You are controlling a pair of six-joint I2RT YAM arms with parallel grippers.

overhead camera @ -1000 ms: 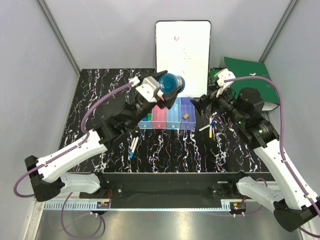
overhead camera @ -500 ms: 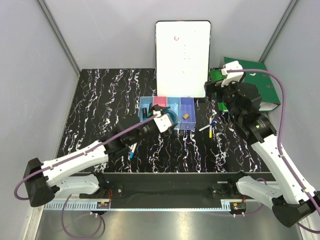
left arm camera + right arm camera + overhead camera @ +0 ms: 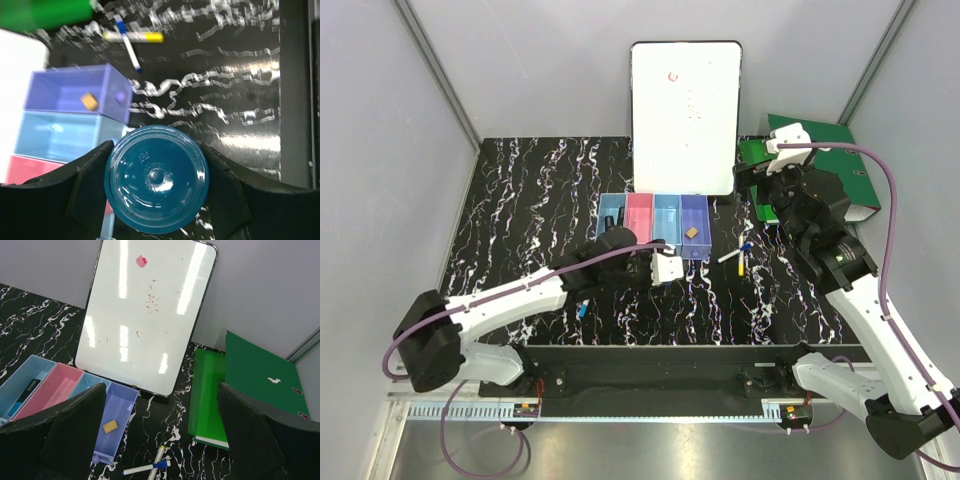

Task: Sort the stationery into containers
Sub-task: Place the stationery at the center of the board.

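Clamping the blue cup (image 3: 156, 172) by its rim in the left gripper (image 3: 650, 270), low over the table (image 3: 520, 190) at 6 o'clock of the bins (image 3: 653, 213), presumably lining up a drop. Showing a marker (image 3: 608, 222) already in the far-left bin and a tan block (image 3: 691, 231) in the far-right one. Leaving two crossed pens (image 3: 738, 257) loose at 4 o'clock of the bins. Holding the right gripper (image 3: 160, 405) spread wide and empty, raised at 2 o'clock beside the green binder (image 3: 830, 160), likely giving the left arm room.

Lab test booth: plain grey walls (image 3: 540, 70) enclose a black marbled table (image 3: 520, 190).
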